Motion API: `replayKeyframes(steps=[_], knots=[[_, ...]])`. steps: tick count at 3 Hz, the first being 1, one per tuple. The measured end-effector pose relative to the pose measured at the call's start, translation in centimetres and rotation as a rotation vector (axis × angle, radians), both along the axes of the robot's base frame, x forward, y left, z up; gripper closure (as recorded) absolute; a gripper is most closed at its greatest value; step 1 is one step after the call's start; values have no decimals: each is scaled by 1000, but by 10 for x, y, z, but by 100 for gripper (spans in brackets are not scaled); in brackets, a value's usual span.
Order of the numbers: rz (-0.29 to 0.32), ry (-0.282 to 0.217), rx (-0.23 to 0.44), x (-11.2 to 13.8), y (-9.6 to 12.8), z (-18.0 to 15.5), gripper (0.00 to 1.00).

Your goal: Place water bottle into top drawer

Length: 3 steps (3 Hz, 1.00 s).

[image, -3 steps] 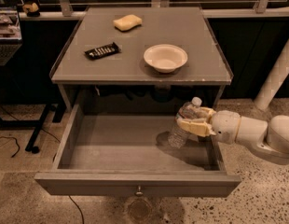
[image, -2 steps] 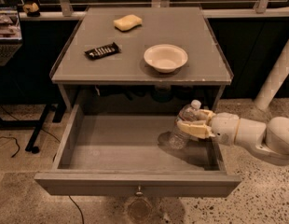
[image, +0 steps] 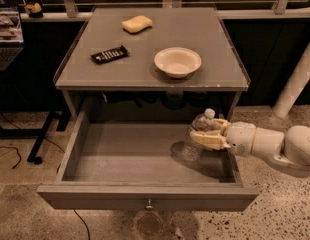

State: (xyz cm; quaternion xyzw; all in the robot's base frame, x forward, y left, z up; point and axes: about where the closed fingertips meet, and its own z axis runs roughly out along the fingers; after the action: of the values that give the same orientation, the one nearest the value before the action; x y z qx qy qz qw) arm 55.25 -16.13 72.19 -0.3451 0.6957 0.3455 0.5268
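Item: gripper [image: 207, 134], entering from the right, above the right half of the open top drawer [image: 145, 196]. Loosens both cream fingers [image: 211, 142] around the middle of the water bottle [image: 191, 149]. Bottle tilted: white cap just above the gripper, clear base below and left of it, inside the drawer, perhaps touching the floor; hard to tell. Behind the gripper, on the grey table [image: 145, 69]: bowl [image: 177, 62]; farther left, dark bar [image: 110, 54] and yellow sponge [image: 136, 24].
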Motion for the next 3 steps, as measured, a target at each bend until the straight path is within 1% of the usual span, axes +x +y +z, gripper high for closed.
replayKeyframes(steps=[3], knots=[[0, 0, 0, 0, 0, 0, 11]])
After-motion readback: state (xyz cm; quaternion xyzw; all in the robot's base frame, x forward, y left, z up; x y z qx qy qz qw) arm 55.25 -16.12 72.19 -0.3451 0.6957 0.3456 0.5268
